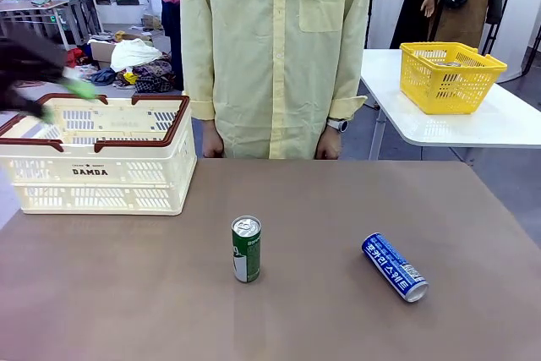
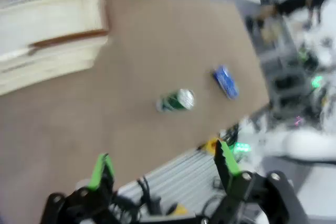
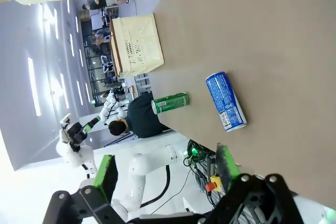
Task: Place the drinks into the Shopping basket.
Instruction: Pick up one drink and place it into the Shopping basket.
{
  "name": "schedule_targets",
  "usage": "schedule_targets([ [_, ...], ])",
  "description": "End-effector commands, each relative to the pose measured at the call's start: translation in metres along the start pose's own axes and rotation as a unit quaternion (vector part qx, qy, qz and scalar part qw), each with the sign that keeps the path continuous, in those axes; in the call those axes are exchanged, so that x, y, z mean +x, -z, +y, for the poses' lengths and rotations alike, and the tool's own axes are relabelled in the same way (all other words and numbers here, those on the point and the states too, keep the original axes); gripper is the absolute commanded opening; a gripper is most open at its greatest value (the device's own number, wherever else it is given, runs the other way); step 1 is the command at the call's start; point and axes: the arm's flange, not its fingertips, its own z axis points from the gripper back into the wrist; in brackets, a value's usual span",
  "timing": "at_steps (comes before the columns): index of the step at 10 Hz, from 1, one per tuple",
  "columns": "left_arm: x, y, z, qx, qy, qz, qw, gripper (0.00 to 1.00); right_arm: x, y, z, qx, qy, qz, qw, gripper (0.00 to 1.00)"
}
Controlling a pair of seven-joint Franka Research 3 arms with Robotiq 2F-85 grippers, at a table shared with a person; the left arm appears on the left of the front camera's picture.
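Green-and-white can [image 1: 246, 248] stands upright before you, blue can [image 1: 395, 267] lies on its side; your left gripper [image 2: 163, 158] and right gripper [image 3: 167, 161] gape empty.

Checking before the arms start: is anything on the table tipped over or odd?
The blue can lies on its side on the table, to the right of the green can, which stands upright. No spill shows. The cream basket stands upright at the far left corner.
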Motion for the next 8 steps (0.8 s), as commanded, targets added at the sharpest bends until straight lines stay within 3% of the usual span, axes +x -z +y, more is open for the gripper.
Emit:
schedule_targets([
  [1, 0.041, 0.065, -0.037, -0.006, 0.12, 0.119, 0.986, 1.0, 0.0, -0.003, 0.001, 0.005, -0.001, 0.0, 1.0, 1.0],
  [3, 0.021, 0.131, -0.104, 0.04, 0.187, 0.173, 0.966, 1.0, 0.0, -0.003, 0.001, 0.005, -0.001, 0.0, 1.0, 1.0],
  [4, 0.008, 0.162, -0.132, 0.067, 0.196, 0.169, 0.964, 1.0, 0.0, -0.003, 0.001, 0.005, -0.001, 0.0, 1.0, 1.0],
  [7, -0.014, 0.195, -0.147, 0.127, 0.207, 0.186, 0.952, 1.0, 0.0, -0.003, 0.001, 0.005, -0.001, 0.0, 1.0, 1.0],
  [8, -0.014, 0.195, -0.152, 0.069, 0.226, 0.191, 0.953, 1.0, 0.0, -0.003, 0.001, 0.005, -0.001, 0.0, 1.0, 1.0],
])
